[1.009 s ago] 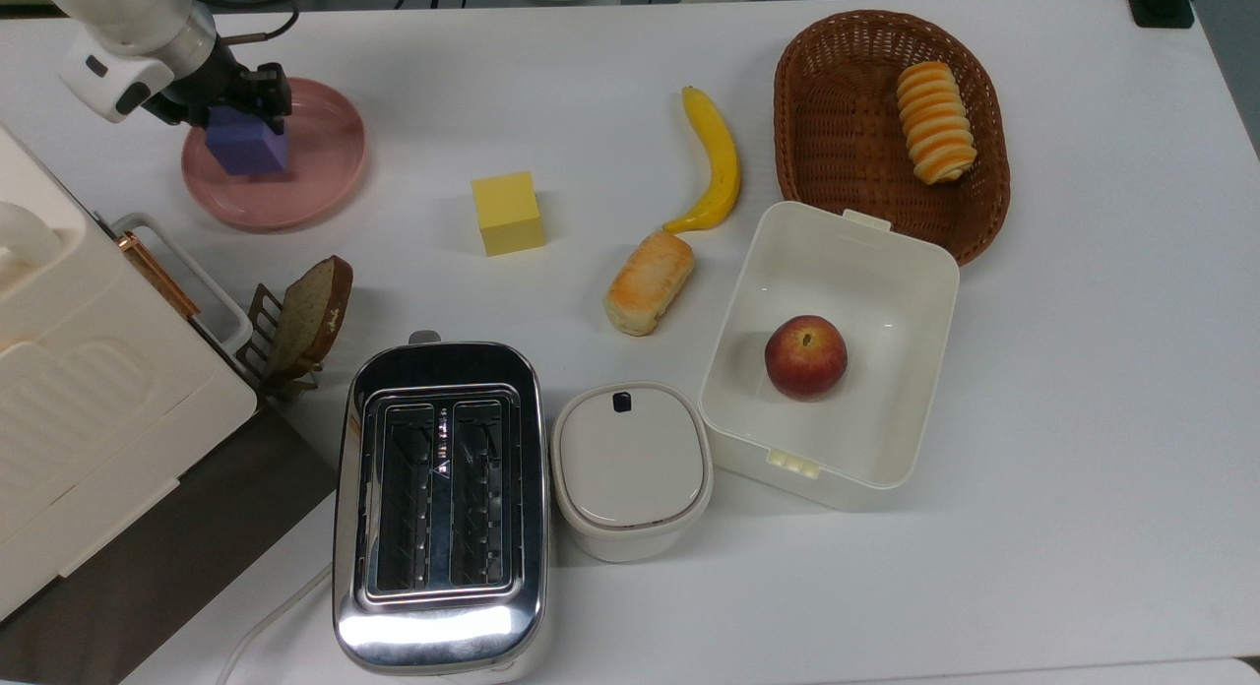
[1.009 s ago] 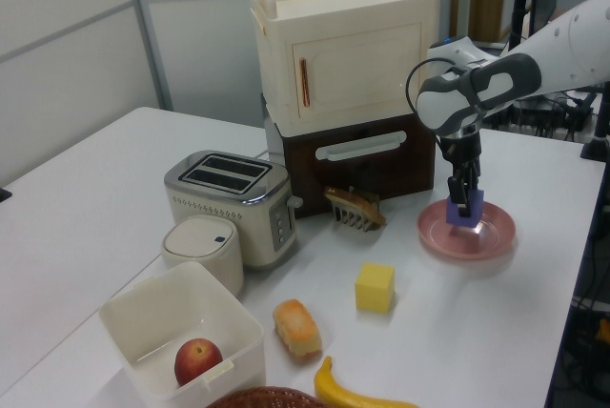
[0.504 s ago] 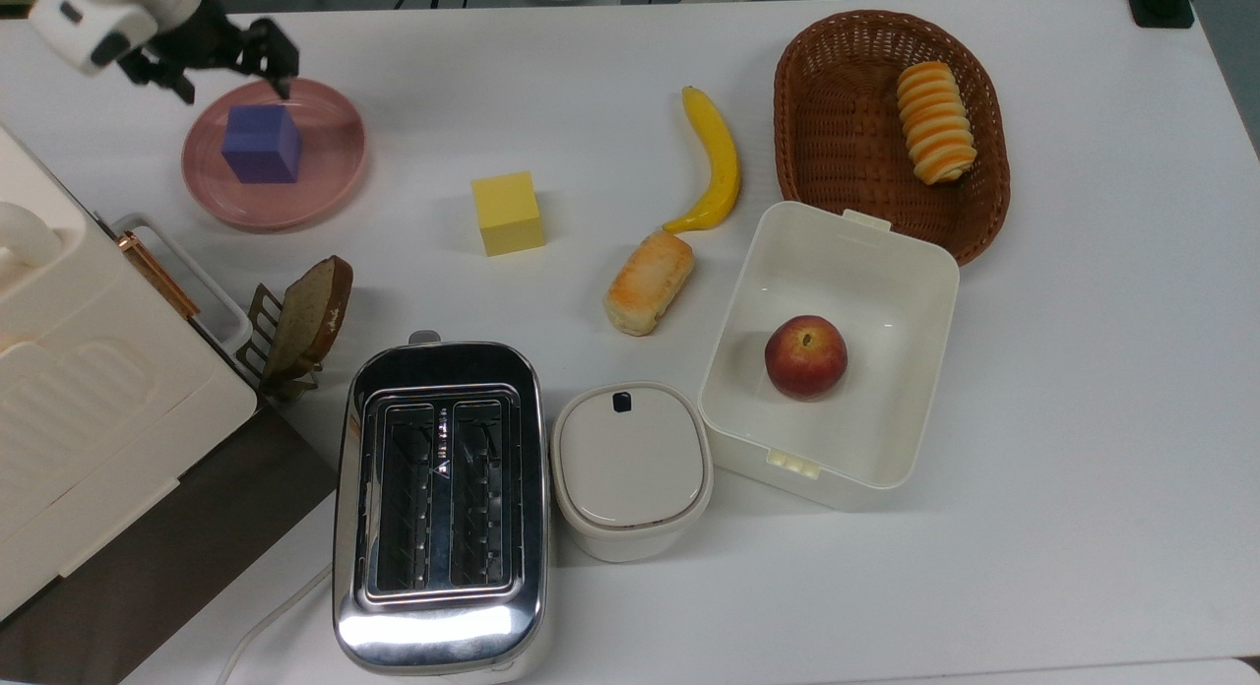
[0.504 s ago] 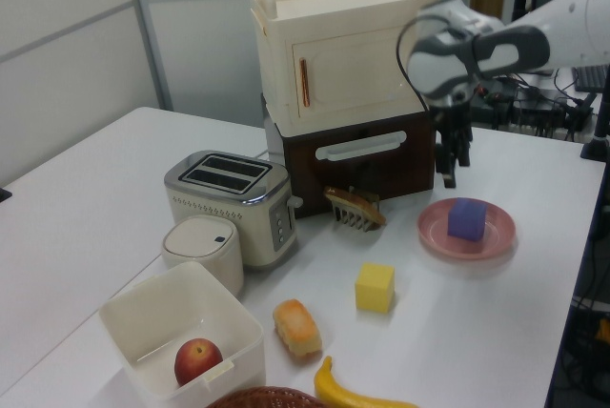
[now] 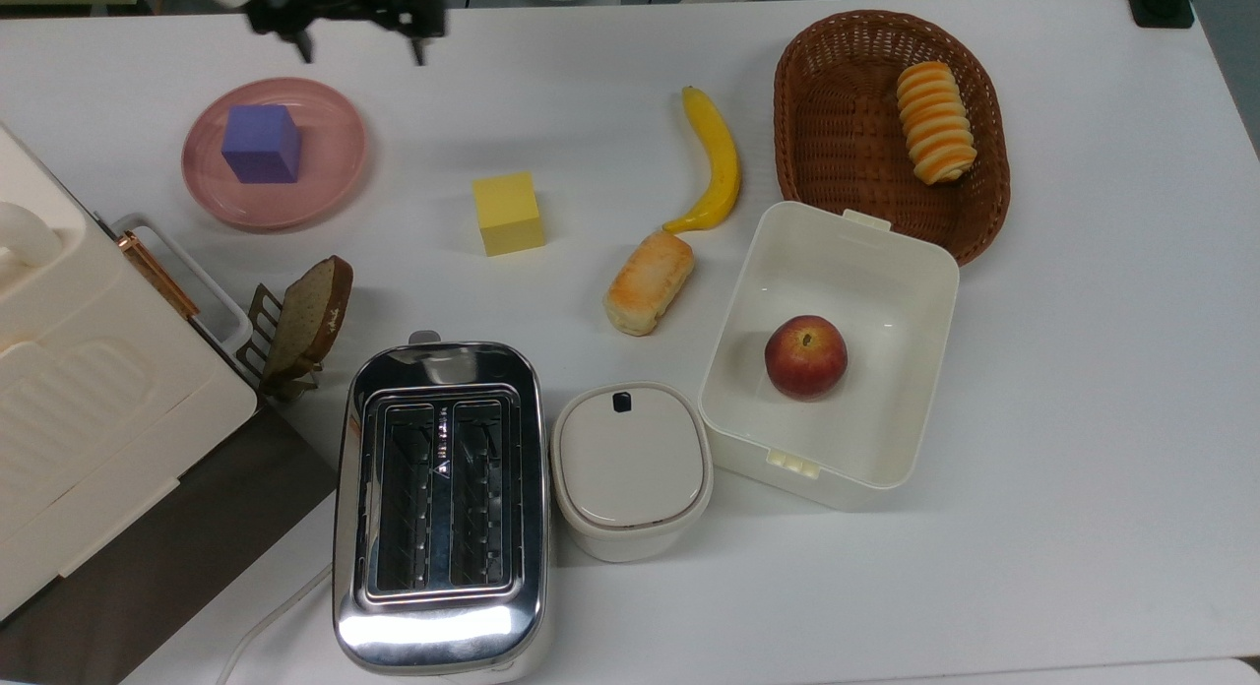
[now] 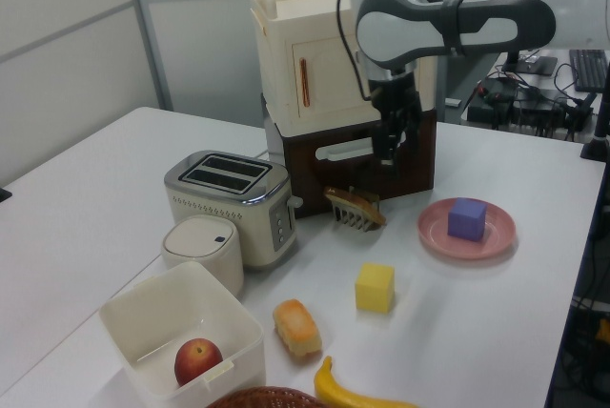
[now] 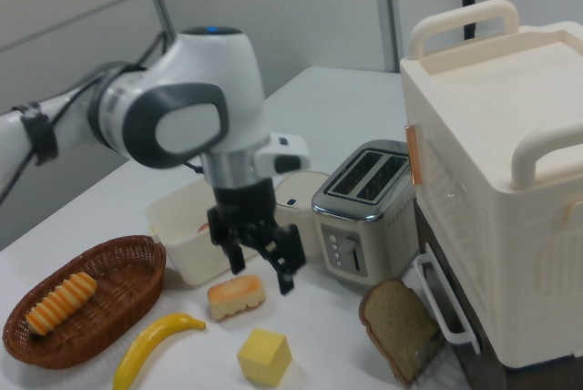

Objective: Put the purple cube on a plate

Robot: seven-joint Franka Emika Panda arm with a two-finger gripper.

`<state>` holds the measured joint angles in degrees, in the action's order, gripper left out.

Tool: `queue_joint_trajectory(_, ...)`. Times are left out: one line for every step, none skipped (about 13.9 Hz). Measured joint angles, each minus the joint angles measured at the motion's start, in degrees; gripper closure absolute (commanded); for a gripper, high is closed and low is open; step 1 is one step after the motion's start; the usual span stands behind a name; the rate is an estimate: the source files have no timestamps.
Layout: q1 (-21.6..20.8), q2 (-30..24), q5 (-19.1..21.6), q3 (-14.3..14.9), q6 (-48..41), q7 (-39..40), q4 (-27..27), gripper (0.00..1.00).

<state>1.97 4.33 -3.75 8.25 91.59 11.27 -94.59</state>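
Note:
The purple cube (image 5: 261, 144) rests flat on the round pink plate (image 5: 330, 178) at the top view's upper left, with nothing touching it. The left view has the same cube (image 6: 467, 219) on the plate (image 6: 434, 234) at its right. My gripper (image 5: 359, 37) is open and empty, raised above the table's far edge, to the right of the plate in the top view. In the left view the gripper (image 6: 391, 149) hangs in front of the brown cabinet base. In the right view the gripper (image 7: 260, 267) spreads its fingers above the bread roll (image 7: 236, 296).
A yellow cube (image 5: 508, 213), a banana (image 5: 714, 163) and the bread roll (image 5: 650, 281) lie mid-table. A wicker basket (image 5: 837, 94) and a white box (image 5: 925, 272) holding a peach are at the top view's right. A toaster (image 5: 440, 503), a lidded pot (image 5: 630, 468), a toast rack (image 5: 300, 321) and a cream cabinet (image 5: 89, 390) fill the near left.
The gripper let go of the purple cube, lifted off it and swung away to the top view's right. The cube stays on the plate.

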Motion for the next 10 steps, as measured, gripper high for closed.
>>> queue_joint_trajectory(-1.2,-0.08,0.0,-0.03,-0.45,-0.94,0.52,0.0)
queue_joint_trajectory(-2.04,-0.09,0.16,-0.04,-0.61,-1.51,0.87,0.0)
queue_joint_trajectory(-2.45,-0.09,0.86,-0.04,-0.61,-1.73,1.18,0.0)
queue_joint_trajectory(-2.54,-0.09,2.24,-0.03,-0.61,-2.22,1.7,0.0)
queue_joint_trajectory(-2.51,-0.1,4.06,0.0,-0.61,-4.02,2.71,0.0)
queue_joint_trajectory(-2.48,-0.1,4.98,0.03,-0.61,-5.59,3.29,0.0)
queue_joint_trajectory(-2.45,-0.1,5.6,0.05,-0.61,-7.1,3.78,0.0)
queue_joint_trajectory(-2.44,-0.1,5.85,0.05,-0.62,-8.34,4.07,0.0)
queue_joint_trajectory(-2.45,-0.1,5.89,0.05,-0.61,-9.8,4.25,0.0)
queue_joint_trajectory(-2.49,-0.1,5.89,0.06,-0.41,-11.09,4.3,0.0)
